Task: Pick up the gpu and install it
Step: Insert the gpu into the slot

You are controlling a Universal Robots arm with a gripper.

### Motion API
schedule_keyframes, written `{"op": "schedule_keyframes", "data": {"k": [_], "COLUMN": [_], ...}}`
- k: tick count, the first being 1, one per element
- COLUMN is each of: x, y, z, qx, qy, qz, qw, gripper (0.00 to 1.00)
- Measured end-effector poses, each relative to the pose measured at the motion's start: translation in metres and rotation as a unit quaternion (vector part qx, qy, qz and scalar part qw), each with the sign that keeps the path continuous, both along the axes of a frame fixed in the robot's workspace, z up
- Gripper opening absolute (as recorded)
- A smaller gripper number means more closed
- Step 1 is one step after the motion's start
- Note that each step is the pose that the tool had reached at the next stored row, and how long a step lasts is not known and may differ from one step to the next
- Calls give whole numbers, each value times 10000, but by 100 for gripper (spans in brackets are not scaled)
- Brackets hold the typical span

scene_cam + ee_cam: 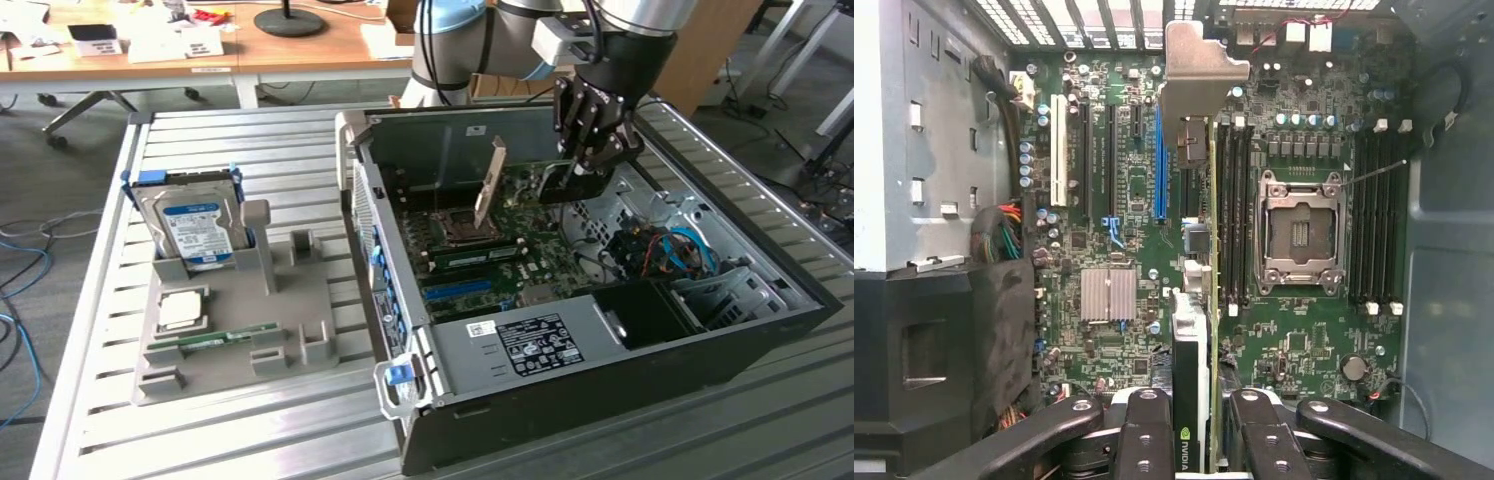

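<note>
I see the slatted table [227, 130] carrying the open computer case [561, 350], which fills the centre and right of the exterior frame, its motherboard [461, 255] facing up. In the upper middle of that frame my gripper [583, 172] is clenched on the gpu [530, 186], held on edge over the motherboard inside the case, with its silver bracket [491, 180] towards the exterior view's left

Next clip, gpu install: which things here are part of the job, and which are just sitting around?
In the job: gpu, gripped by the hand over the motherboard; open computer case.
Lying about: hard drive, square silver chip and RAM stick on the grey holder beside the case.
</note>
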State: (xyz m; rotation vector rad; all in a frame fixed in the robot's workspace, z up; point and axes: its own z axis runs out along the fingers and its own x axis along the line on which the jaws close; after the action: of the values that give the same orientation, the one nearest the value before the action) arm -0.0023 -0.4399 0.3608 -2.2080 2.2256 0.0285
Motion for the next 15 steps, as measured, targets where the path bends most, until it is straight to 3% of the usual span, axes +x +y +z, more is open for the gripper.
{"op": "schedule_keyframes", "data": {"k": [15], "x": [0], "y": [0], "z": [-45], "qx": [2], "qy": [0], "qz": [0], "qw": [10000], "gripper": [27]}}
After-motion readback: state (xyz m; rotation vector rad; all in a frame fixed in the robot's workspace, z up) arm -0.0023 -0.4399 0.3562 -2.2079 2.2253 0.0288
